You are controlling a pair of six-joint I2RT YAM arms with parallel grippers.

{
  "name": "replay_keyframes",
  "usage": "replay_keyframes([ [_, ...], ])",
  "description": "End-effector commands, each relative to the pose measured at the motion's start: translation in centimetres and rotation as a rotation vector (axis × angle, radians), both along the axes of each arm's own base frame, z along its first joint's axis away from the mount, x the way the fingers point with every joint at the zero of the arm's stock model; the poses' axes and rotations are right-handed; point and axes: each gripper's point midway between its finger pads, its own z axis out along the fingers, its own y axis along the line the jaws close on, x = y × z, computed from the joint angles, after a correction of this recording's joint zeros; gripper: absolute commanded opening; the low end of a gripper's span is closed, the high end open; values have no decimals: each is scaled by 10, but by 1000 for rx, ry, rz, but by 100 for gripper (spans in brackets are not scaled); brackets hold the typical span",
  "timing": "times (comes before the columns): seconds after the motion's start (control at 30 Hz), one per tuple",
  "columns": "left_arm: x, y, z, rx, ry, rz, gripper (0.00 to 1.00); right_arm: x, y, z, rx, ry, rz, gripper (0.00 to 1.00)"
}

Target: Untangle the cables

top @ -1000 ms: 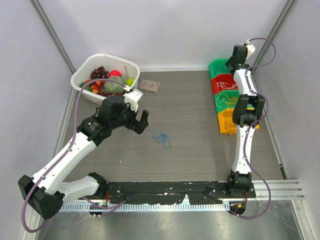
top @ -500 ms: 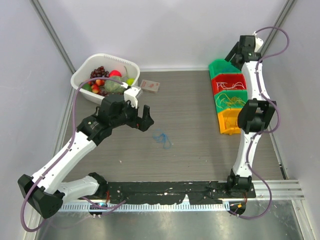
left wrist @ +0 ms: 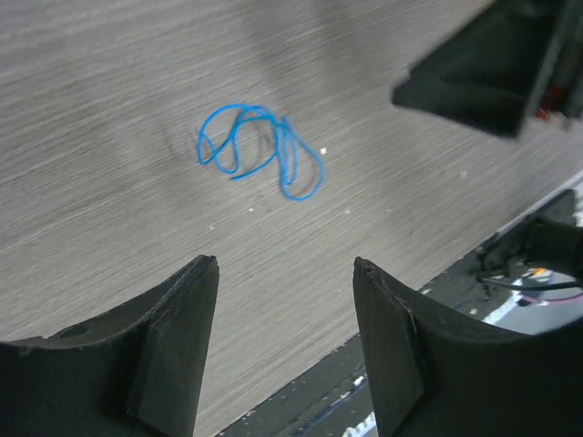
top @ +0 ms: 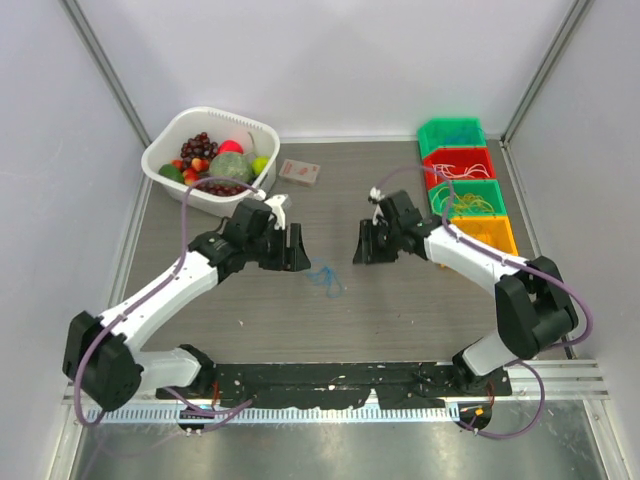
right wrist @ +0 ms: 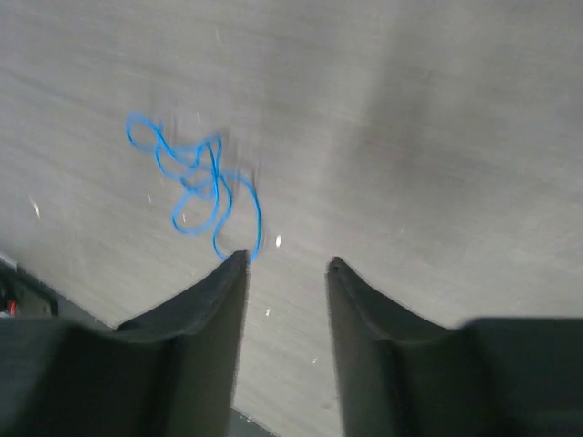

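A thin curly blue cable [top: 325,278] lies alone on the wood-grain table [top: 400,300], between my two grippers. It shows in the left wrist view [left wrist: 260,150] and in the right wrist view [right wrist: 196,182]. My left gripper [top: 293,247] is open and empty, just up-left of the cable; in its own view the open gripper [left wrist: 285,264] has bare table between its fingers. My right gripper [top: 364,243] is open and empty, to the upper right of the cable; in its own view the gripper [right wrist: 288,261] sits beside the cable's end. More thin cables lie in the coloured bins [top: 462,172].
A white basket [top: 170,140] with fruit stands at the back left. A small card box [top: 299,172] lies near it. Green, red, green and orange bins line the back right. A black rail [top: 330,378] runs along the near edge.
My right arm swung down from the bins to the table's middle, beside the blue cable. My left gripper moved right and a little down, toward the cable. The cable has not moved.
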Motion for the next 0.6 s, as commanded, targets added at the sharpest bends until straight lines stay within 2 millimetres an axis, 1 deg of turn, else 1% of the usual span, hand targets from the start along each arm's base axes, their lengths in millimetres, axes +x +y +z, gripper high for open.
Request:
replay_keyframes([
  [0.0, 24, 0, -37, 82, -3, -23, 65, -32, 29, 17, 189, 9, 90, 38],
  [0.07, 35, 1, -57, 140, 23, -28, 68, -56, 32, -1, 145, 56, 101, 39],
  [0.13, 45, -8, -70, 160, 37, -69, 69, -65, 36, -3, 137, 64, 96, 41],
  [0.17, 50, -12, -76, 164, 36, -84, 69, -69, 34, -6, 128, 65, 85, 41],
  [0.2, 57, -16, -83, 170, 34, -89, 66, -73, 33, -9, 126, 79, 78, 41],
  [0.27, 65, -22, -103, 196, 70, -111, 52, -76, 35, -9, 144, 86, 68, 39],
  [0.3, 68, -24, -110, 211, 92, -125, 48, -76, 37, -5, 158, 85, 70, 38],
  [0.4, 68, -29, -129, 229, 150, -156, 47, -79, 41, 1, 175, 79, 72, 38],
  [0.47, 66, -34, -134, 212, 174, -174, 45, -79, 40, 0, 169, 74, 66, 38],
  [0.5, 63, -37, -135, 197, 181, -189, 41, -80, 39, -2, 162, 82, 62, 38],
  [0.57, 61, -40, -133, 181, 193, -199, 17, -80, 39, -7, 157, 94, 67, 41],
])
